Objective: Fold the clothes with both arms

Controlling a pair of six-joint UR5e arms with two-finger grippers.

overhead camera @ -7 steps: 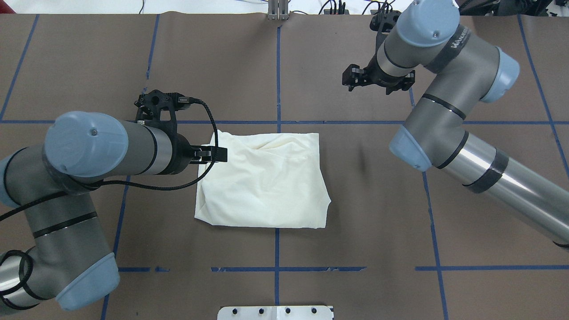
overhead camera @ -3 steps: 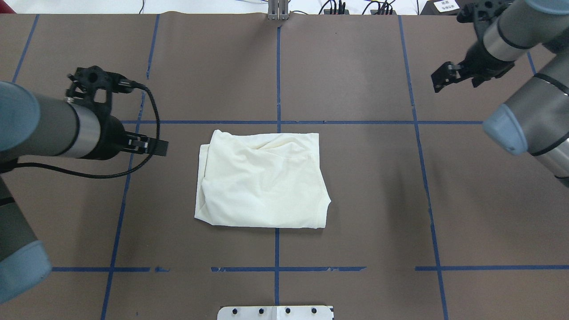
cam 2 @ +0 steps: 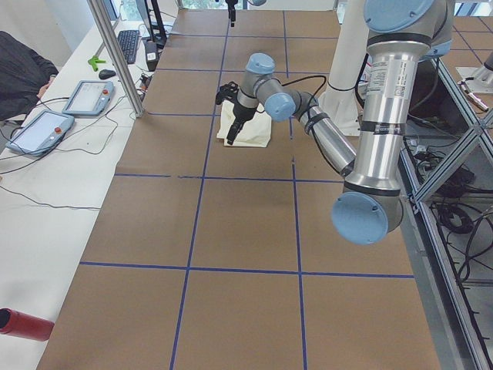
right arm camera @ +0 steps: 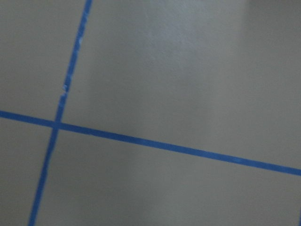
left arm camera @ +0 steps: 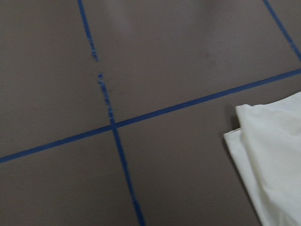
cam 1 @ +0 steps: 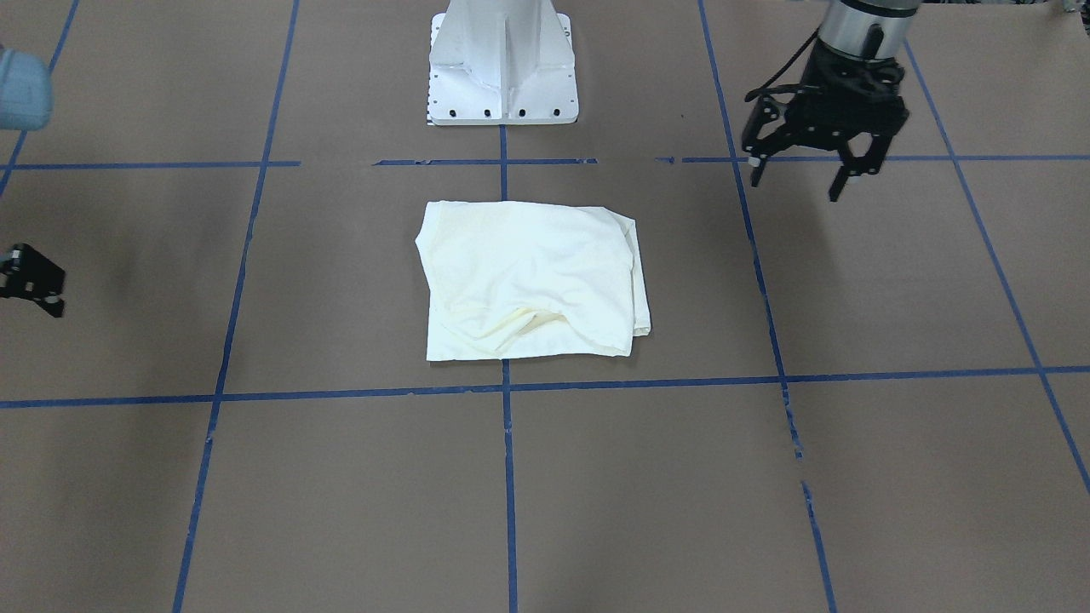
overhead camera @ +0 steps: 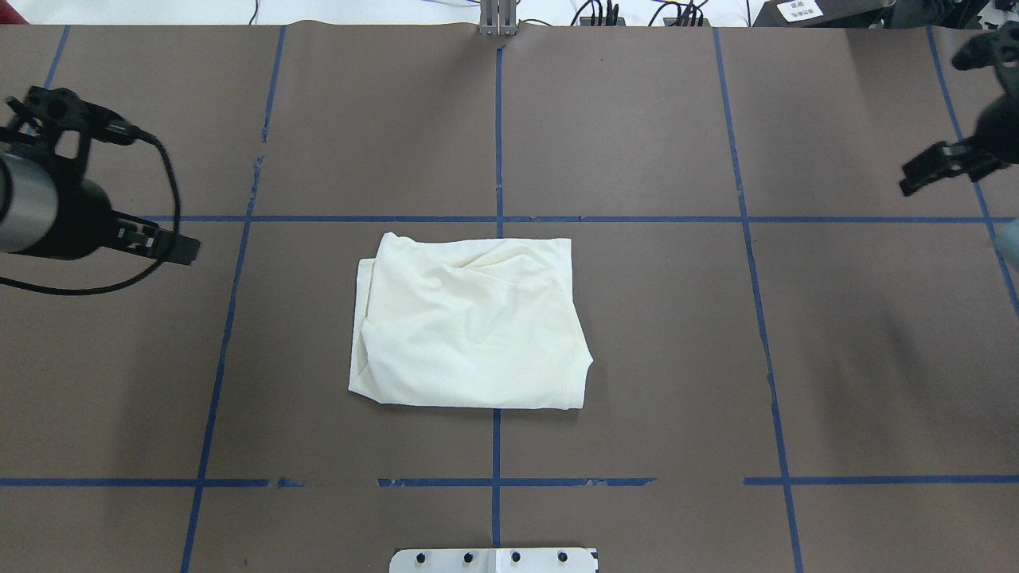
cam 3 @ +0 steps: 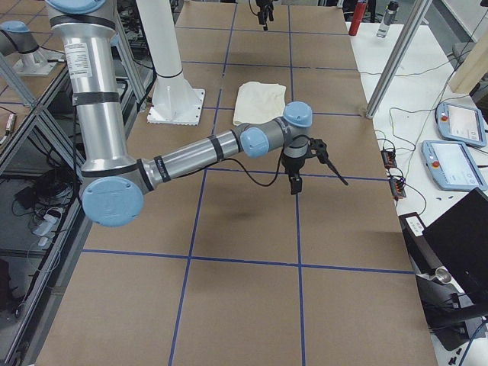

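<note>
The clothes point(overhead camera: 470, 326) lie folded into a plain cream rectangle at the table's centre, also seen in the front view point(cam 1: 532, 281) and in both side views point(cam 2: 248, 127) point(cam 3: 259, 103). One corner of the clothes point(left arm camera: 277, 155) shows in the left wrist view. My left gripper point(overhead camera: 187, 249) hovers well off to the left of the fold, and its fingers stand spread and empty in the front view point(cam 1: 796, 179). My right gripper point(overhead camera: 915, 179) hangs far to the right, half cut off by the frame edge. Its one visible finger point(cam 1: 38, 289) stands out wide, and it holds nothing.
Blue tape lines point(overhead camera: 497, 219) divide the brown table cover into squares. The white base block point(cam 1: 502, 68) stands at the robot's edge. Teach pendants point(cam 2: 88, 96) and cables lie on a side bench beyond an aluminium post point(cam 2: 115, 54). A red cylinder point(cam 2: 23, 324) lies near the corner.
The left gripper has left the shirt's back left corner and swung far out to the left. The right arm has swung out to the right. The shirt has not moved.
</note>
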